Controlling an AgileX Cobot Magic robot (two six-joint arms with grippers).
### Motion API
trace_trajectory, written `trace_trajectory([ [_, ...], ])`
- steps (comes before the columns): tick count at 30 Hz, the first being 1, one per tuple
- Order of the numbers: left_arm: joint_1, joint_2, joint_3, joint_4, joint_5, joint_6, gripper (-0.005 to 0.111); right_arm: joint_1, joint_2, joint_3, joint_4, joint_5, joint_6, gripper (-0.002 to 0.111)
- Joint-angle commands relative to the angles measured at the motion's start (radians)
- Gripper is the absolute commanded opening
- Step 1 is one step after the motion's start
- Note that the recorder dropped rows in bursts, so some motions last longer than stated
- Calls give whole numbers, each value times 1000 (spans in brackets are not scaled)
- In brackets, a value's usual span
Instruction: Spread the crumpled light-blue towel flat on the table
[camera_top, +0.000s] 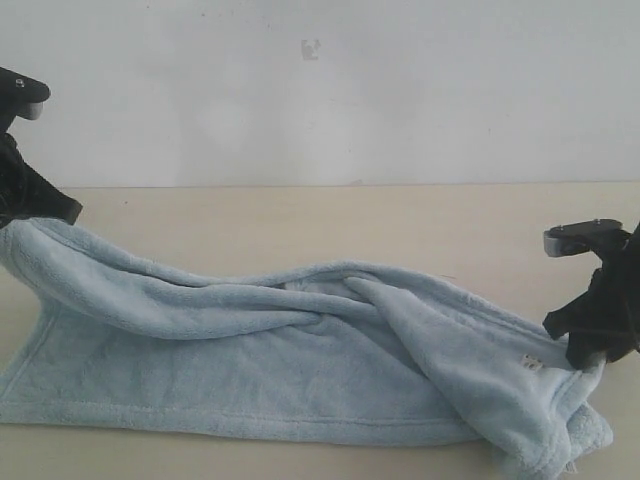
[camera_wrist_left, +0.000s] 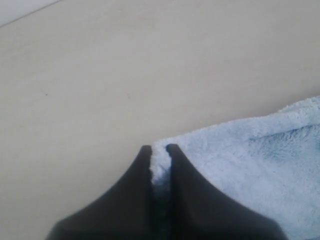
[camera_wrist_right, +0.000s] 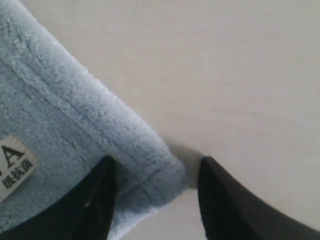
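Observation:
The light-blue towel (camera_top: 300, 370) lies stretched and twisted across the table (camera_top: 330, 225), with folds running along its middle. Its left corner is raised off the table, and my left gripper (camera_top: 45, 212) is shut on that corner; in the left wrist view fluffy cloth (camera_wrist_left: 160, 162) shows pinched between the dark fingers. My right gripper (camera_wrist_right: 156, 162) stands open over the towel's right corner (camera_wrist_right: 150, 175), which lies between the jaws next to the white label (camera_wrist_right: 12, 162). The same label (camera_top: 531, 365) shows near the right gripper (camera_top: 585, 355) in the exterior view.
A white wall (camera_top: 320, 90) rises behind the table. Bare tabletop stretches beyond the towel toward the wall and shows under both wrist cameras. The towel's right end is bunched at the front edge of the exterior view (camera_top: 560, 440).

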Motion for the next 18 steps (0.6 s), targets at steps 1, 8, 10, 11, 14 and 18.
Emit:
trace_trajectory([
  [1,3,-4,0,-13,-3,-12,4,0,33,3,20,26,-4,25],
  [8,3,-8,0,-1,13,-12,4,0,4,3,43,16,-24,0],
  [10,3,-24,0,-1,23,-12,4,0,-36,3,43,11,2,0],
  [11,3,-38,0,-1,26,-12,4,0,-63,3,43,9,8,0],
  [14,3,-95,0,-3,35,-19,4,0,-161,3,45,7,11,0],
  [18,3,-202,0,-6,62,-35,4,0,-326,3,43,2,31,0],
])
